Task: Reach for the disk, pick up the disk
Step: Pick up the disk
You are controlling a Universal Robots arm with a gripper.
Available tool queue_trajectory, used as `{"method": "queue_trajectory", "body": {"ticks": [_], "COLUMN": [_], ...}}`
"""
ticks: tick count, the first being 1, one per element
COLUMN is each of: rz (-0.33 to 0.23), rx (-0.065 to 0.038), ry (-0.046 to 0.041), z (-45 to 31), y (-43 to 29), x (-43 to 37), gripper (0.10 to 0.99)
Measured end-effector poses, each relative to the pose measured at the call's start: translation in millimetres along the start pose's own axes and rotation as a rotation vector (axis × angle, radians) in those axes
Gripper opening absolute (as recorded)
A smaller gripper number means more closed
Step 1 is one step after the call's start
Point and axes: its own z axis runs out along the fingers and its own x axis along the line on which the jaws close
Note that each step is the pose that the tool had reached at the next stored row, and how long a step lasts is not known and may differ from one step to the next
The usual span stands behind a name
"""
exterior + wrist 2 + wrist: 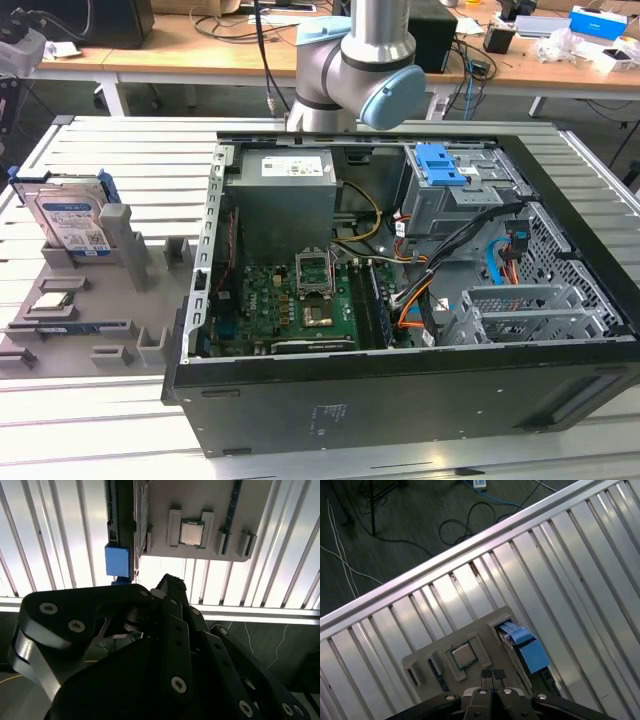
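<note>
Disk stands on edge in grey fixture.

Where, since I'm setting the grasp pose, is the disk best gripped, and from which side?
Probably across the flat faces of the disk at its free top edge, coming from above: it stands on edge in the grey fixture, its lower part sunk in a slot.

Open room above disk, grey post just beside (computer case farther off)
</note>
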Motion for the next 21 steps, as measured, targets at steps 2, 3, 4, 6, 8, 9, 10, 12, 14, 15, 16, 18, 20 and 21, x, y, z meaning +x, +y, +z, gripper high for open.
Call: {"method": "queue_trajectory", "body": {"ticks": [2,3,4,6,8,9,10,12,14,15,16,18,20,21], "rz": [-0.023,-0.028,-0.035,-0.054,-0.066,-0.077,-0.085,-0.101,-0.126,-0.136,-0.141,-0.158,-0.180,-0.194], "rx": [0.000,0.000,0.000,0.000,0.000,0.000,0.000,0.000,0.000,0.000,0.000,0.000,0.000,0.000], "ry": [0.0009,0.0011,0.0013,0.0021,0.0026,0.0029,0.0033,0.0039,0.0049,0.0053,0.0054,0.0061,0.0069,0.0075], "z": [0.0,0.0,0.0,0.0,0.0,0.0,0.0,0.0,0.0,0.0,0.0,0.0,0.0,0.0], "y": [0.0,0.0,0.0,0.0,0.0,0.0,0.0,0.0,0.0,0.0,0.0,0.0,0.0,0.0], "x": [0.0,0.0,0.0,0.0,0.0,0.0,0.0,0.0,0.0,0.0,0.0,0.0,0.0,0.0], "gripper": [0.106,0.106,0.106,0.106,0.106,0.106,0.106,0.106,0.106,0.106,0.106,0.106,0.106,0.106]}}
